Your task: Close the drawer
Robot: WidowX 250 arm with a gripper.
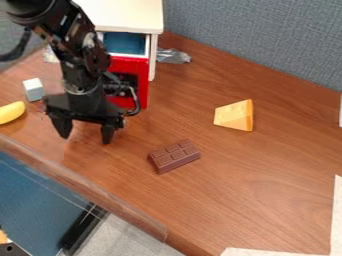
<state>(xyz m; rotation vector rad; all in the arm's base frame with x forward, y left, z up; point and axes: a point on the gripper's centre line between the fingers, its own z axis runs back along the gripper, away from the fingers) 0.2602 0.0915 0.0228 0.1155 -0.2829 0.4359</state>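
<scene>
Drawer open in its white cabinet, just by my claw, whose fingers I hold spread over the tabletop. Near me lie a banana, a pale cube and a chocolate bar; farther out sits a cheese wedge.

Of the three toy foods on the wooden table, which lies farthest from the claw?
The orange-yellow cheese wedge, nearest the grey partition; the yellow banana and brown chocolate bar both lie closer to the claw.
</scene>
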